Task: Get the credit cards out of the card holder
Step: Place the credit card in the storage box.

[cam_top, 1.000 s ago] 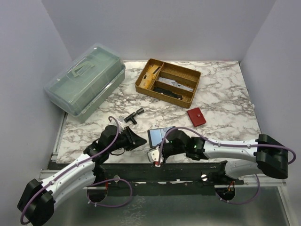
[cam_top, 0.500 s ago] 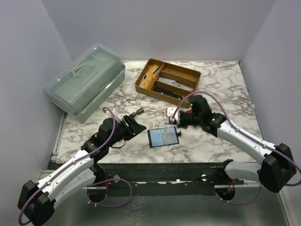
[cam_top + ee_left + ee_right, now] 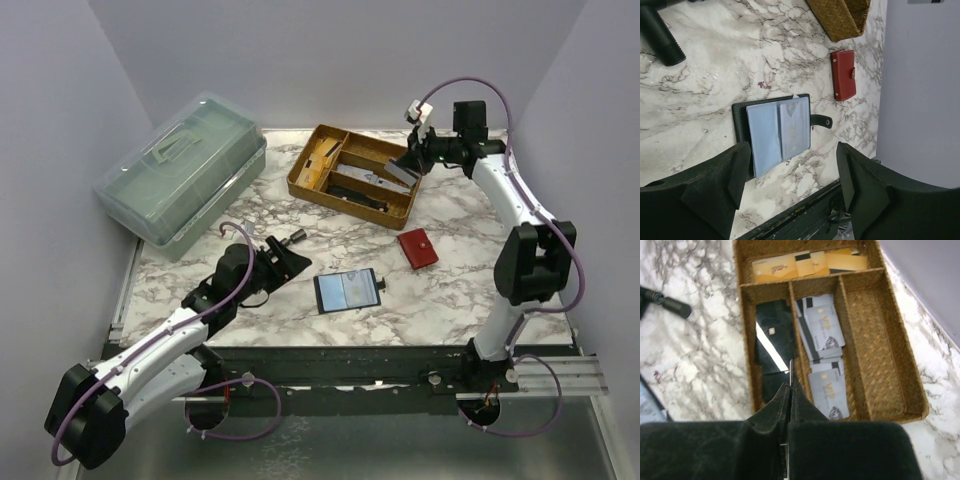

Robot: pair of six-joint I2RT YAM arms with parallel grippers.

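Observation:
The black card holder (image 3: 347,291) lies open on the marble table, with two pale blue-grey credit cards (image 3: 781,132) in its pockets. My left gripper (image 3: 285,262) is open and empty, just left of the card holder (image 3: 740,125). My right gripper (image 3: 410,165) is shut on a thin grey card (image 3: 399,172) and holds it above the wicker tray (image 3: 345,205). In the right wrist view the card (image 3: 791,369) shows edge-on between the closed jaws of the right gripper (image 3: 791,390), over the divider between the black cards (image 3: 772,340) and the grey cards (image 3: 825,335).
The tray (image 3: 744,340) also holds gold cards (image 3: 805,265) and has a bare right compartment (image 3: 870,340). A red wallet (image 3: 417,248) lies right of the card holder. A black T-shaped tool (image 3: 290,240) lies near my left gripper. A green lidded box (image 3: 185,165) stands back left.
My right arm has swung from beside the card holder up to the wicker tray, carrying the card. My left gripper has shifted slightly toward the back.

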